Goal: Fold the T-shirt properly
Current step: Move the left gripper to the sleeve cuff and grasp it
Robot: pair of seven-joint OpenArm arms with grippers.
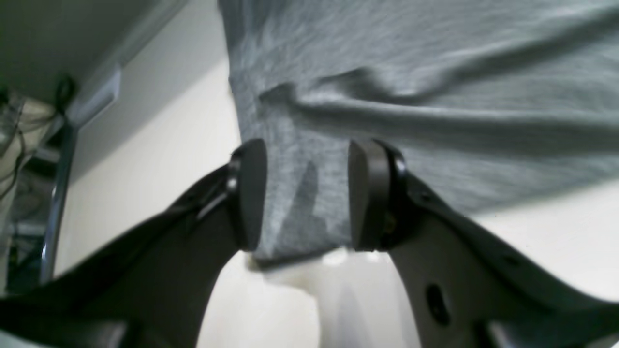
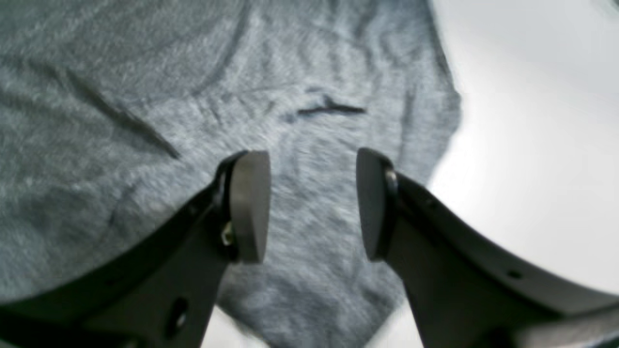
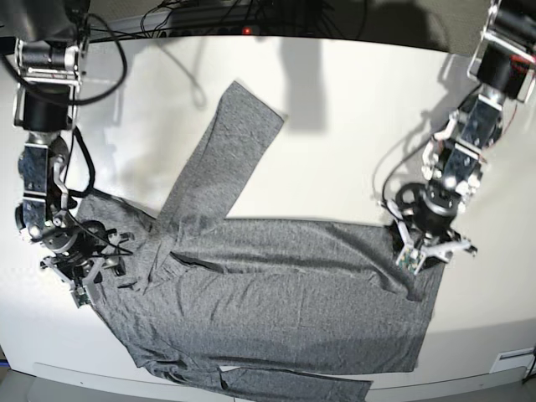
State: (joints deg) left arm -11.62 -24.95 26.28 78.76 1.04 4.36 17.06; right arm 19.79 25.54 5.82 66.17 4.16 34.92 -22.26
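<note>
The heather-grey T-shirt (image 3: 276, 301) lies spread flat on the white table (image 3: 352, 126), with one long sleeve (image 3: 226, 159) angled up toward the back. My left gripper (image 3: 425, 251) hovers at the shirt's right edge. In the left wrist view its jaws (image 1: 307, 193) stand open, straddling a corner of the fabric (image 1: 435, 72) without pinching it. My right gripper (image 3: 84, 276) is over the shirt's left end. Seen from the right wrist, this gripper (image 2: 312, 205) is open just above wrinkled cloth (image 2: 121, 72), close to the fabric's edge.
Cables (image 3: 209, 12) run along the table's back edge. The shirt's lower sleeve (image 3: 293, 387) lies close to the table's front edge. A metal frame leg (image 1: 53, 203) stands beyond the table in the left wrist view.
</note>
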